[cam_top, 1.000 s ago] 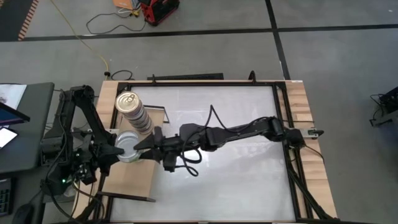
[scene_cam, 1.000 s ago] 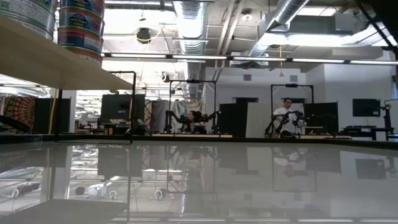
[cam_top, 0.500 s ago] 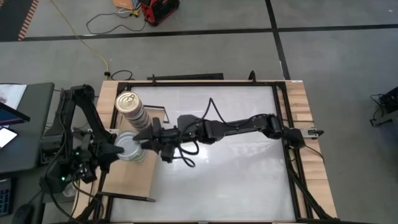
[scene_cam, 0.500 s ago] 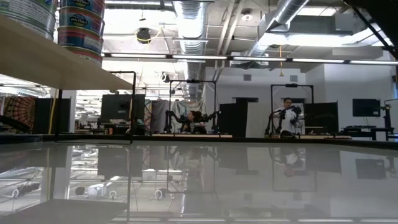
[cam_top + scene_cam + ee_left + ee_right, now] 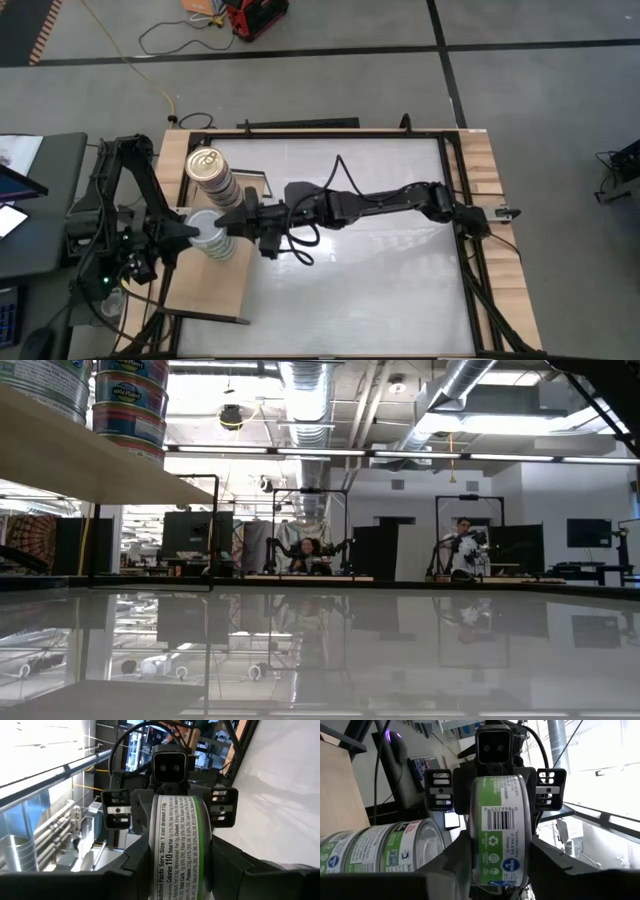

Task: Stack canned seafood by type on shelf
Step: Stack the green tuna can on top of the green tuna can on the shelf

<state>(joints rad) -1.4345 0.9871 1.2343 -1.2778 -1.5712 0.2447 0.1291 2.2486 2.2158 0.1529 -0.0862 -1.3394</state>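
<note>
A flat tin [image 5: 206,227] with a plain silver top and a green label hangs over the left part of the table, held from both sides. My left gripper [image 5: 196,229] is shut on it from the left and my right gripper [image 5: 228,224] from the right. Each wrist view shows the tin [image 5: 181,845] [image 5: 500,830] edge-on with the other gripper behind it. Just below it stands a stack of green-labelled tins [image 5: 375,851] on the shelf [image 5: 205,292]. A stack of gold-topped tins [image 5: 207,166] stands beside it, toward the far edge. My left gripper pinches the tin by its two flat faces, at the rim nearest that arm [image 5: 157,870], one finger above and one below. The fingers come in level from the table's left. The tin lies level, silver top up, lifted clear of the stack below. My right gripper has its two fingers against the same flat faces at the opposite rim [image 5: 476,866], one above and one below. It comes in level from the table's right. No gap shows between fingers and tin.
The shelf [image 5: 90,465] is a raised wooden board in a thin black frame over the table's left side, with tins [image 5: 130,405] on it. The white tabletop [image 5: 380,260] stretches to the right. People and other arms show in the room behind.
My right gripper has closed on the tin that my left gripper holds over the shelf.
</note>
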